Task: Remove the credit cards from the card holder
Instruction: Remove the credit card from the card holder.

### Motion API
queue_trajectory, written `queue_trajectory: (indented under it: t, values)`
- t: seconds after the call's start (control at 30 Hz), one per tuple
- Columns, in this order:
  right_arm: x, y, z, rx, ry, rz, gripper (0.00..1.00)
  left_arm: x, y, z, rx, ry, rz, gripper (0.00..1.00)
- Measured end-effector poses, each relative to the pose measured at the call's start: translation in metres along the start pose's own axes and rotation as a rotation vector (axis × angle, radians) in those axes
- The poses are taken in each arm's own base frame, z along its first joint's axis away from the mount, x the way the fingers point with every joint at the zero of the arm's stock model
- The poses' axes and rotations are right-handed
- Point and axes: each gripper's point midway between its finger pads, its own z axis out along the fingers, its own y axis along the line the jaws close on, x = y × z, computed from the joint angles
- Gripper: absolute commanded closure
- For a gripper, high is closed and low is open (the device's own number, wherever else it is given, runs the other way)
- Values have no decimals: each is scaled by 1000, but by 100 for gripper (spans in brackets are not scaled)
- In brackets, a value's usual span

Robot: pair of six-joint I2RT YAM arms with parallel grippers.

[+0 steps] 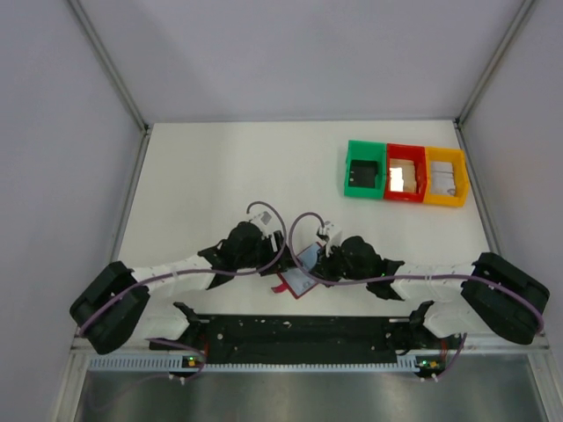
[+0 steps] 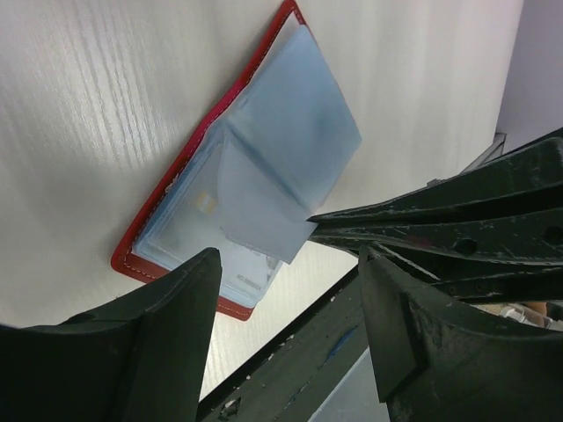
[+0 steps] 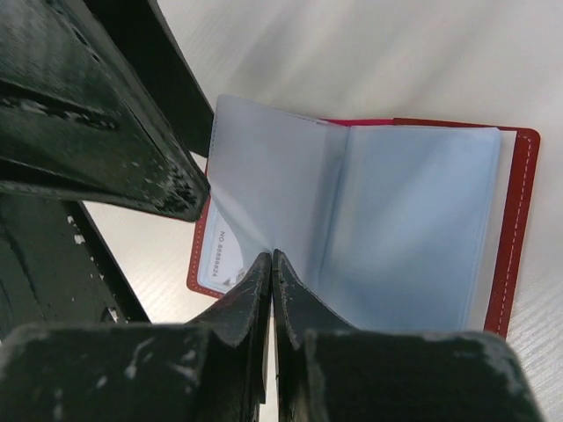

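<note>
Top view: card holder point(image 1: 297, 280) lies spread open on the surface point(image 1: 220, 167) near the front edge, between the two hands, where both arms reach it. Left hand point(image 1: 271, 253) sits just left of it, right hand point(image 1: 327, 255) just right. Green bin point(image 1: 363, 169), red bin point(image 1: 405, 172) and yellow bin point(image 1: 445, 176) stand side by side, far right. Left wrist view: left hand's fingers point(image 2: 176, 308) are spread with nothing between them, hovering over the holder's near end, likely readying to take a card or pin the cover. One credit card point(image 2: 204, 215) shows its chip through a pale blue sleeve, not yet out. Right wrist view: right hand's tips are pressed together at the lower edge of a clear sleeve point(image 3: 264, 185), apparently nipping it, judging by how it stands up off the page. I judge this lifts the leaf to expose the pocket beneath, where a card's printed corner shows.
</note>
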Motion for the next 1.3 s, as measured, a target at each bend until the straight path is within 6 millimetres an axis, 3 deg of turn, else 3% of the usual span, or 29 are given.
queue_trajectory:
  t: [0.2,0.37,0.5,0.63,0.8,1.1,1.3]
  values:
    - [2,0,-1,-8,-7,32,100,8,3,17,-32,42,-20,30]
    - [-3,1,-4,-11,-34,44,76,4,-11,29,2,47,-20,32]
    - [-22,1,-16,14,-117,41,67,3,-24,38,38,59,-21,35]
    - [-42,-7,-38,80,-216,33,67,0,-40,45,85,66,-21,36]
    - [-45,-17,-50,137,-243,29,71,-4,-56,59,117,86,-14,37]
    - [-11,-39,-49,209,-170,75,82,12,-43,88,74,198,-26,37]
    - [-5,-47,-43,203,-178,154,85,14,-38,95,58,211,-27,37]
